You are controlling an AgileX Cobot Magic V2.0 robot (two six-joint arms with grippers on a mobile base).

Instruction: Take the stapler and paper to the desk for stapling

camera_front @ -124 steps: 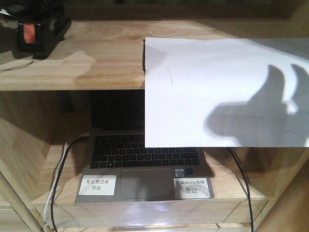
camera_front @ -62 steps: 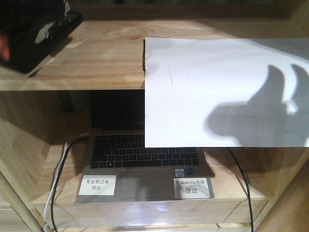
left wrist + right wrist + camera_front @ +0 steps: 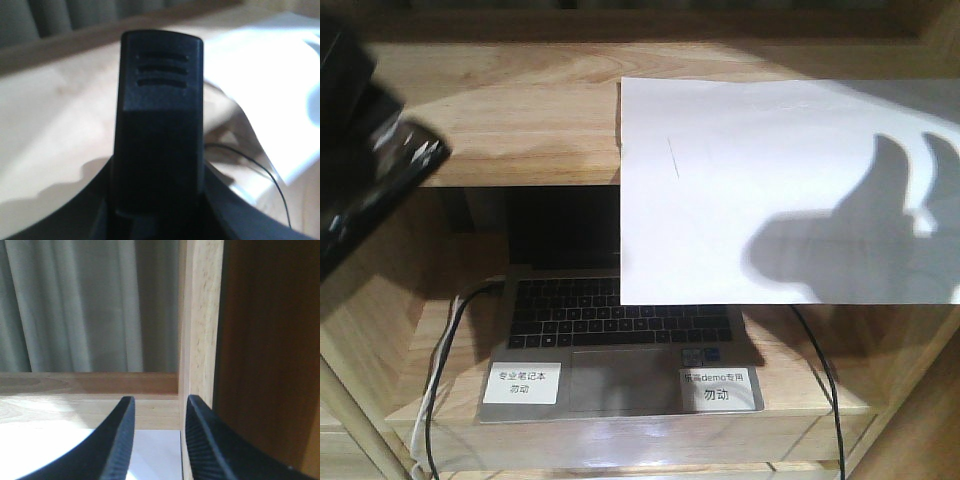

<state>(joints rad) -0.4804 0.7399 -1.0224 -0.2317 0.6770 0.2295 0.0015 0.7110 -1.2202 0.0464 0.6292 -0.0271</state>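
- The stapler (image 3: 380, 170) is held by the left gripper (image 3: 160, 215). The jaws are closed against its black body, which fills the middle of the left wrist view. It is carried in the air, up and to the left of the laptop (image 3: 620, 330).
- The paper (image 3: 780, 190) is left on the shelf board (image 3: 520, 120) above the laptop. Its front part overhangs the board and covers the right side of the laptop's screen.
- The right gripper (image 3: 159, 402) is poised over the paper, above and to the right of the laptop. Its jaws are parted by a narrow gap and nothing is held between them.
- The step in hand is judged to be the carrying of the stapler away from the shelf toward the counter, which is shown in no view.
- A firm hold should be kept, since the stapler appears tilted. The path is best kept to the left of the laptop, away from the cables (image 3: 440, 380) and from the overhanging sheet, so that the paper is not swept off.
- Against the frame half a second earlier, the stapler is found lower and farther to the left of the laptop. It is now off the board's front edge rather than over the board, and it looks larger and more blurred. Its orange patch is no longer seen.
- The paper, the gripper shadow (image 3: 850, 240) on it and the laptop are unchanged.
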